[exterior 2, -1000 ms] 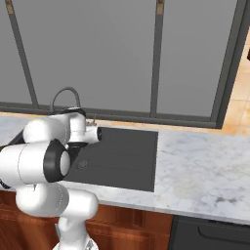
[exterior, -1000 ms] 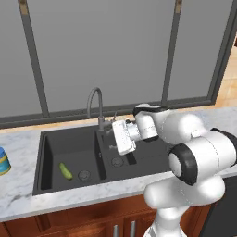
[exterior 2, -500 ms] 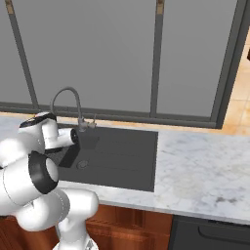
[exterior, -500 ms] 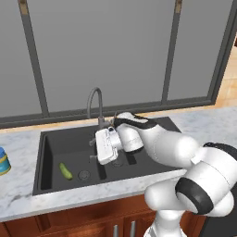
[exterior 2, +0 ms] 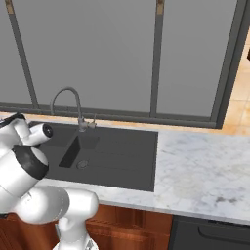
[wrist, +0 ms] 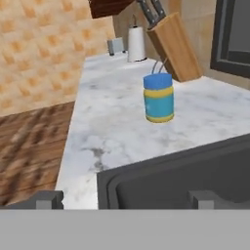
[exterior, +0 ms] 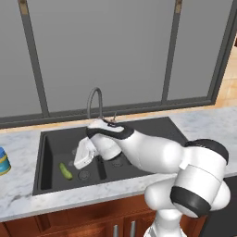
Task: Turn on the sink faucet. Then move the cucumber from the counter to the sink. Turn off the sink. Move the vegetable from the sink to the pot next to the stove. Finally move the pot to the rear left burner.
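1. One step is judged to be in hand: lifting the cucumber (exterior: 65,171) out of the sink (exterior: 139,127) for the pot. No water shows at the sink faucet (exterior: 94,101), so the tap steps look finished
2. Gripper state: the gripper (exterior: 79,159) has its jaws spread wide and carries nothing. In the hand view both fingertips (wrist: 49,199) stand far apart at the bottom, with bare sink rim between them
3. Position of the cucumber: it lies flat on the floor of the large left basin, close to the round drain. In the left base view it sits at about 8 o'clock from the gripper, near it but not touching
4. Aim: the hand camera looks past the sink rim toward the blue and yellow can (wrist: 158,97) and the knife block (wrist: 172,44) on the marble surface (wrist: 112,127). The hand therefore appears pitched too shallow, and the wrist needs tipping down until the fingers point at the basin floor
5. Alignment: set the jaws across the short width of the cucumber, not along its length, and centre them on its middle
6. Descent: lower straight down, clear of the basin wall at 9 o'clock and the divider at 3 o'clock
7. Closure: close only once both fingers flank the cucumber. It is small and rounded, so an off-centre pinch could roll it away
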Robot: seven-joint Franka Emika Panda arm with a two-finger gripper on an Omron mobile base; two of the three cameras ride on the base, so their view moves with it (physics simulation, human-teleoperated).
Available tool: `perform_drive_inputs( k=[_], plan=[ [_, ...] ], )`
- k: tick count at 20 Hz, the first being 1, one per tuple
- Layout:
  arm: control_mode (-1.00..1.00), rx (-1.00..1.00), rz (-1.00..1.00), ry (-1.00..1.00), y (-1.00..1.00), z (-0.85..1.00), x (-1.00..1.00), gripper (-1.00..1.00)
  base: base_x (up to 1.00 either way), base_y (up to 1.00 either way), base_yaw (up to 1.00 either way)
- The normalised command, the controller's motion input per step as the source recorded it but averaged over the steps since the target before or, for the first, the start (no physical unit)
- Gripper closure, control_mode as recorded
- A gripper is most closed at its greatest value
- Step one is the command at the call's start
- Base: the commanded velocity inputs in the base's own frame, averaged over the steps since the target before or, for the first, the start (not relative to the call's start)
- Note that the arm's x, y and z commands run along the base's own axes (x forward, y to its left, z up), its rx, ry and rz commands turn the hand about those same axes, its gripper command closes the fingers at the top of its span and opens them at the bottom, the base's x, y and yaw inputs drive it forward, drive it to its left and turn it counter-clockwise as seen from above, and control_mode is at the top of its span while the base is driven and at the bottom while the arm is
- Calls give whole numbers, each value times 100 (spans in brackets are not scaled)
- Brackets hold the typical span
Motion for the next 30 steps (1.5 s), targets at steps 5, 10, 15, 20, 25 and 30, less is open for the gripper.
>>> perform_drive_inputs(
  k=[5,10,15,20,25,30],
  plan=[
    [-100,-17,-17,17,25,0,0,-100,0,0,0],
    [-100,-19,-21,20,4,0,1,-100,0,0,0],
    [-100,-16,-21,25,0,0,6,-100,0,0,0],
    [-100,-19,-21,23,0,0,0,-100,0,0,0],
    [-100,-22,-18,14,-7,0,0,-100,0,0,0],
    [-100,-23,-13,2,-5,-10,1,-100,0,0,0]
  ],
)
